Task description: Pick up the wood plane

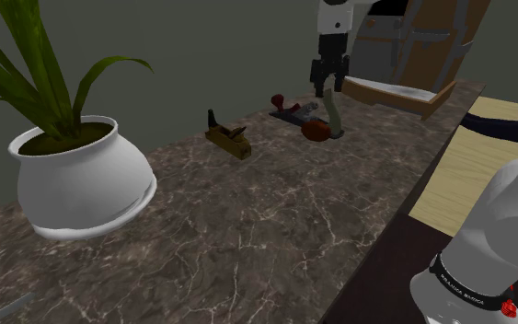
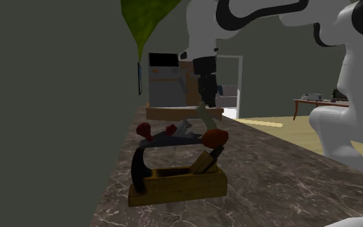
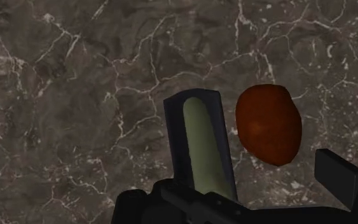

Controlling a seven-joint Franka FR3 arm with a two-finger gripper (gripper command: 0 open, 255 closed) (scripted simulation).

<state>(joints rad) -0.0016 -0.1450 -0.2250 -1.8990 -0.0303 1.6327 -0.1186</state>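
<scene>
Gaping jaws flank green handle (image 3: 199, 143), wrist view; orange-red lump (image 3: 268, 125) beside.

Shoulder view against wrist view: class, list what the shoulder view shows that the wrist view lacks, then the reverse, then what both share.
Shoulder view's own: a leafy plant in a white pot, a wooden-bodied plane, and the small red front knob of the dark plane. Wrist view's own: the dark surround edging the greenish handle, seen end on. Shared: the gripper, the handle, the large orange-red lump beside it, and the veined marble-patterned counter.
</scene>
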